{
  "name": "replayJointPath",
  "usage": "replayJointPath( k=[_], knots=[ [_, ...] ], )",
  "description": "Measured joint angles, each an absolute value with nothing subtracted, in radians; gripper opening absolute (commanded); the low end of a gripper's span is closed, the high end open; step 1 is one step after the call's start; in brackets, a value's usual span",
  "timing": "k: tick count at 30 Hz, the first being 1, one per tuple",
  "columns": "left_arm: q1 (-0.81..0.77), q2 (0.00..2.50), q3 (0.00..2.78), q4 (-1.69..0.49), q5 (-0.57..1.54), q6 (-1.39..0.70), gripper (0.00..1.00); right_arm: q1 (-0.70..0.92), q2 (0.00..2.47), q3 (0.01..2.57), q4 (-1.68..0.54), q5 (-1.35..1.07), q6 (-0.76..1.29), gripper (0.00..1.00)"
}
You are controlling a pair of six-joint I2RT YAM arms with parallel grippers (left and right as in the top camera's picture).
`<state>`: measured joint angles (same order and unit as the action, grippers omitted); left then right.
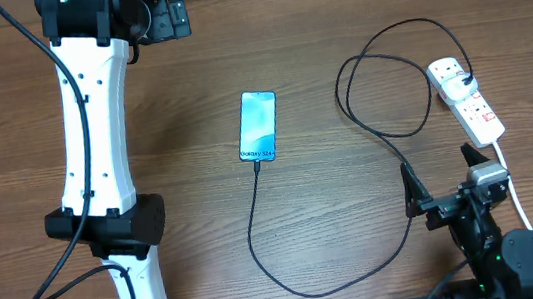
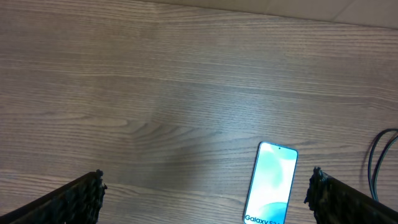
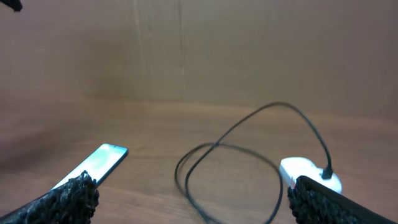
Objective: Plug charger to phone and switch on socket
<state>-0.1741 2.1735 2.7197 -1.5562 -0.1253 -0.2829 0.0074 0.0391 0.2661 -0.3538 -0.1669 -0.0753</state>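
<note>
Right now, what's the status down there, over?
Left gripper open, right gripper open, both empty. Charger reaches phone, plugged into socket; on or off unclear. Nothing blocking.

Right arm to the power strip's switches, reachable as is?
Probably yes. The right pincer sits open close to the power strip, bare table between them. The black charger cable and the thick white cord only flank that path.

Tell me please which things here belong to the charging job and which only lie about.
Belonging to the job: slim rectangular smartphone with blue-teal lit screen; long thin black charger cable; white elongated power strip with red switches.
Only lying about: nothing seen; under them just the brown wooden table.
</note>
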Motion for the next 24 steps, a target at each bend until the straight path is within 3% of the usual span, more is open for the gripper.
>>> replayJointPath(
  k=[24],
  knots=[
    [-0.174,2.173,2.72,-1.556,-0.125,-0.283,1.0,0.03,0.015,0.019,-0.01,-0.146,-0.083,1.0]
  ],
)
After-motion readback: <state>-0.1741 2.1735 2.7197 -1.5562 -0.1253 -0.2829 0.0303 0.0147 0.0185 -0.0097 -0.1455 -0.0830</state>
